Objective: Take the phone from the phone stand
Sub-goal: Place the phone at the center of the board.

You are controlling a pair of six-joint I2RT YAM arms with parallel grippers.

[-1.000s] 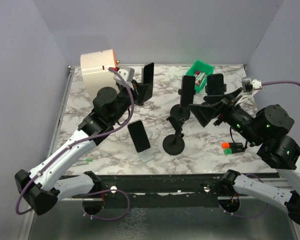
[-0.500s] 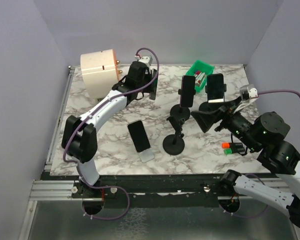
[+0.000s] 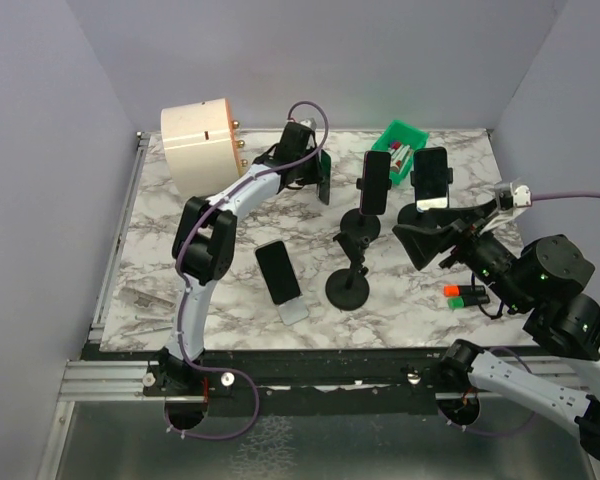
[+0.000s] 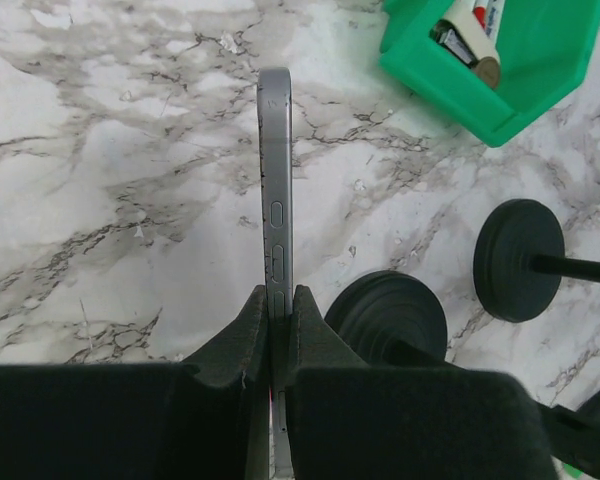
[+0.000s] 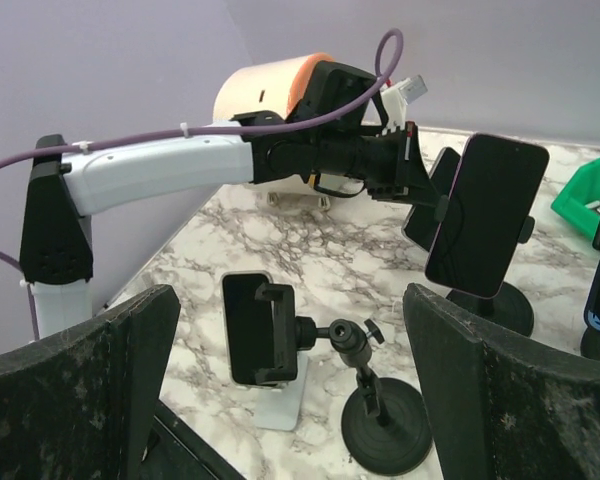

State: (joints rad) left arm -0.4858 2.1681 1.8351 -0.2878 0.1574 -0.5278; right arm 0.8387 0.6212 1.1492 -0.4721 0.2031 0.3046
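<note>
table (image 4: 100,150): marble-patterned, smooth, faint sheen | held phone (image 4: 275,200) edge: grey, probably metal, matt | green bin (image 4: 540,70): glossy plastic | stand base (image 4: 390,310): black, matt, finely ridged | left gripper fingers (image 4: 230,345): matt black, rubbery-looking | right gripper fingers (image 5: 80,380): black, rough, dust-speckled | mounted phone (image 5: 485,215) screen: glossy dark glass

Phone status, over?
Left gripper shut on phone, lowering it. Right gripper open, empty. Mounted phone on stand close beside.

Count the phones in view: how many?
4. Held phone edge-on in the left gripper; centre phone on its stand; right phone upright beside the green bin; front phone resting on a silver stand, front left. More could be hidden.
</note>
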